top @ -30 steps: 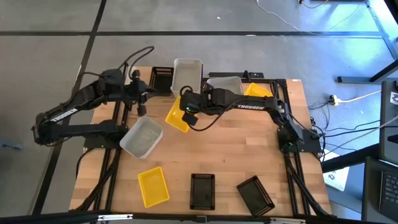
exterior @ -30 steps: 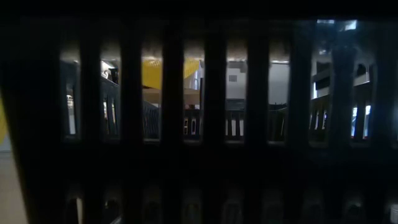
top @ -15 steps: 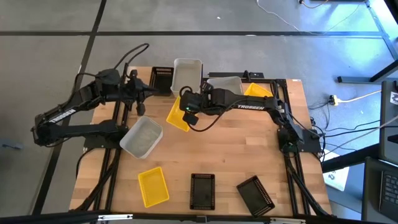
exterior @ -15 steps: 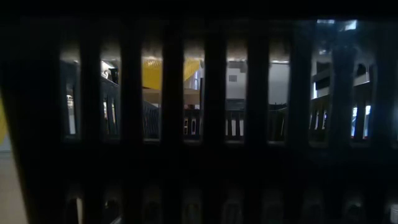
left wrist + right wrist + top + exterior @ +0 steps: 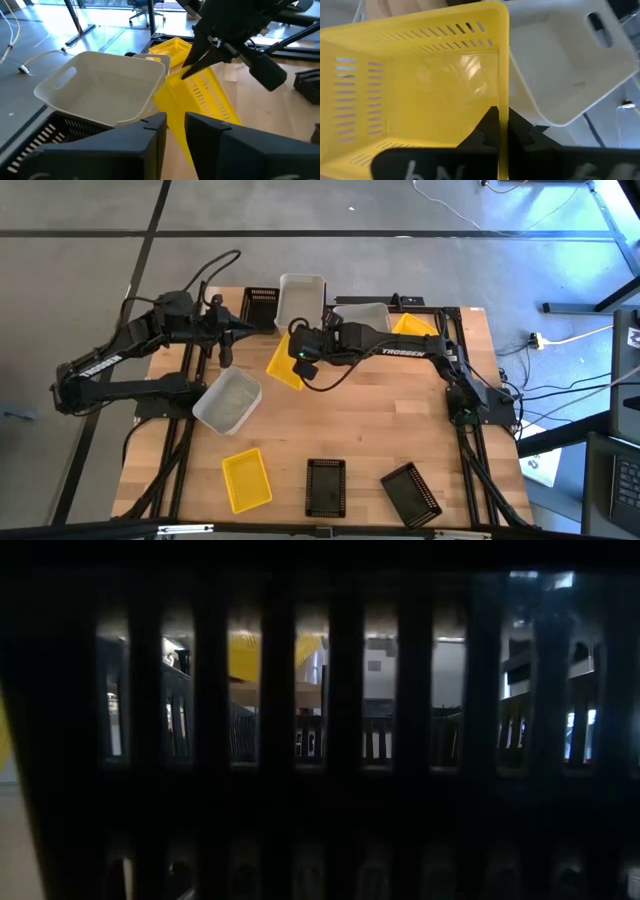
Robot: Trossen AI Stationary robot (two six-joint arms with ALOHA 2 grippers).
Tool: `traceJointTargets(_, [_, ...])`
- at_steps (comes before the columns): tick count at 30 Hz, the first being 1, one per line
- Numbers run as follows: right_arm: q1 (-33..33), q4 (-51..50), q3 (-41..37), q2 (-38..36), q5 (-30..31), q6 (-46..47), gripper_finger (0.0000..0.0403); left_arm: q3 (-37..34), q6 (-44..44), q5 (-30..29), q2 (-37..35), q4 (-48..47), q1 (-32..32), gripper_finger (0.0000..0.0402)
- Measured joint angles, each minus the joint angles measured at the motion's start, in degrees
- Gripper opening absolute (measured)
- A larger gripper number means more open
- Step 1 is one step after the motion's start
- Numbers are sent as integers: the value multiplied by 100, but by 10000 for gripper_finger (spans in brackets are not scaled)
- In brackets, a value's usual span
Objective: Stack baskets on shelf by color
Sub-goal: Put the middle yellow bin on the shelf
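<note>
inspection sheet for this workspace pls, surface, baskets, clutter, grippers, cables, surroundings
surface: wooden tabletop, mostly bare in the middle
job's things: yellow basket tilted; white basket and black basket at far edge; white basket, yellow basket and two black baskets nearer
clutter: nothing seen
grippers: right gripper shut on the tilted yellow basket's rim; left gripper empty, slightly open
cables: black cable looping over left arm
surroundings: grey floor, white cord

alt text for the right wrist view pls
The right gripper is shut on the rim of a tilted yellow basket that fills most of the picture. Beside it sits an empty white basket with a handle slot.
</note>
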Motion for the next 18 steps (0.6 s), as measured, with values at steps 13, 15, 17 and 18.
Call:
traceJointTargets(13, [84,521,445,-12,807,-153,0,-4,-63,-24,33,22,-25,67])
traceJointTargets(15, [84,521,437,-16,782,-124,0,-4,-63,-24,33,30,-88,67])
traceJointTargets(17, [104,570,432,-16,779,-62,0,-4,-60,-37,33,42,-168,67])
traceJointTargets(18, [106,646,432,-16,782,-33,0,-4,-36,-82,33,42,-218,67])
